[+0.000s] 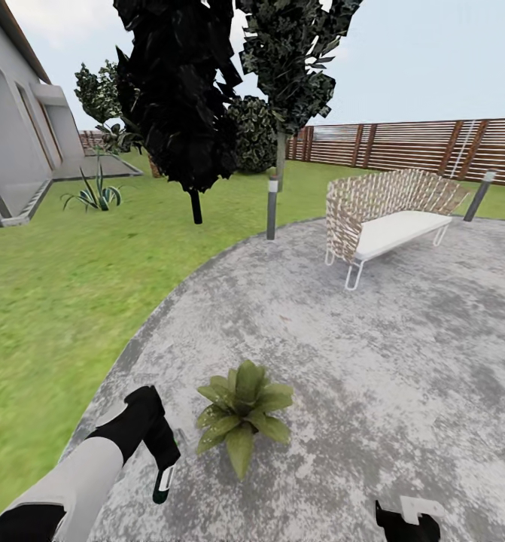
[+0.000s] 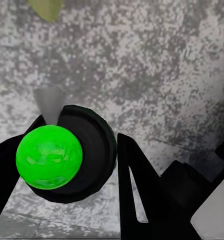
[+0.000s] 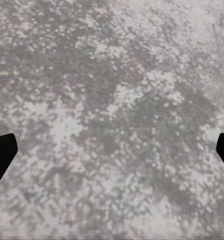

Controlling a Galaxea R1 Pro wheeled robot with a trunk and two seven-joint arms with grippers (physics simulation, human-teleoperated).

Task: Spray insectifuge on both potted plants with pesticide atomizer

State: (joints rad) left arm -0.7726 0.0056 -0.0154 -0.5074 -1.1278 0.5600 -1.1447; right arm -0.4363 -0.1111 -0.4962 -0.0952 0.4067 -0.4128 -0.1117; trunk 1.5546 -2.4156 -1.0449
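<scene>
Left jaws clamping pesticide atomizer (image 2: 62, 155), label hidden, potted plant (image 1: 241, 416) beside.

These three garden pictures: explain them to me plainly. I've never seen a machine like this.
It is a simulated wheeled robot with two arms. The large picture looks down from its head over a round stone patio ringed by lawn, with a wicker bench and a lamp post behind. A small potted plant sits on the stone. The left gripper holds the pesticide atomizer, the dark green bottle seen end-on by the left wrist camera between the jaws. The right gripper is open and empty; its wrist camera looks at bare stone.
</scene>
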